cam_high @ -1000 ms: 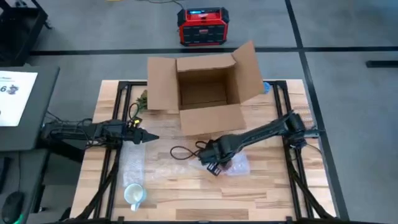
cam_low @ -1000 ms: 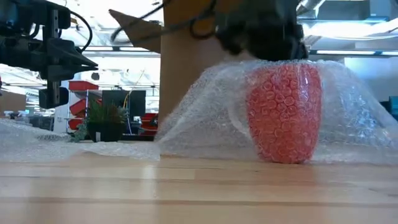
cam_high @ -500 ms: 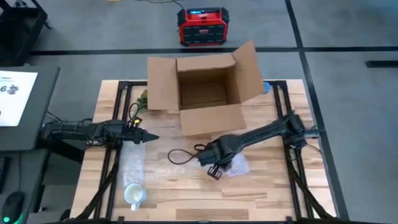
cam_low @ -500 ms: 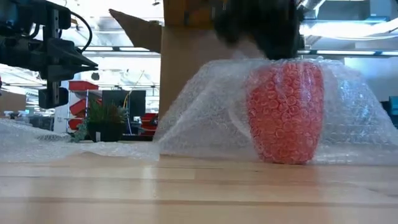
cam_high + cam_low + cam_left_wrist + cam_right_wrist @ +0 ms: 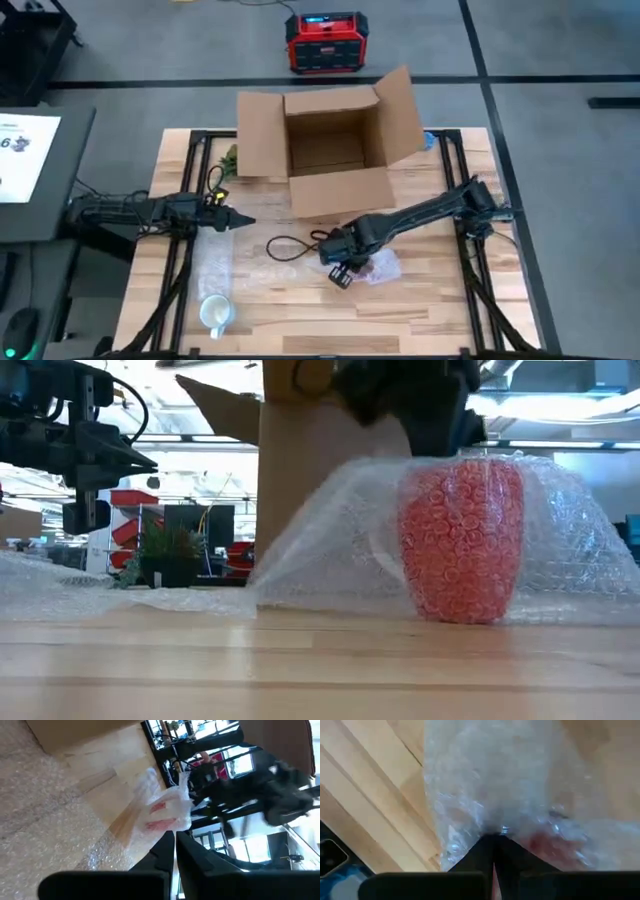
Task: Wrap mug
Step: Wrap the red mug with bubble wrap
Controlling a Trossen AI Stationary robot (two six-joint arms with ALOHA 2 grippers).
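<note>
A red mug (image 5: 460,540) stands upright on the table under a sheet of bubble wrap (image 5: 330,550); the high view shows the mug (image 5: 376,266) near the table's middle. My right gripper (image 5: 342,274) sits just over the mug's left side, shut on the wrap. The wrap drapes down from the mug's top, with its edges resting on the table. My left gripper (image 5: 240,221) hovers shut and holding nothing at the table's left. A white mug (image 5: 215,312) stands near the front left. My right gripper pinches a bunched fold of the bubble wrap (image 5: 495,827) between its two fingers, coming down at it from above. The wrap spreads from the fingertips over the red mug's top (image 5: 462,460) and slopes down to the table on both sides.
An open cardboard box (image 5: 330,150) stands at the table's far middle. More bubble wrap (image 5: 225,268) lies front left, near the white mug. A small plant (image 5: 228,160) sits left of the box. A black cable loop (image 5: 290,247) lies by the right gripper.
My right gripper has crept slightly toward the table's near-left, staying shut on the bubble wrap. The wrap has shifted a little over the red mug, which stays standing.
</note>
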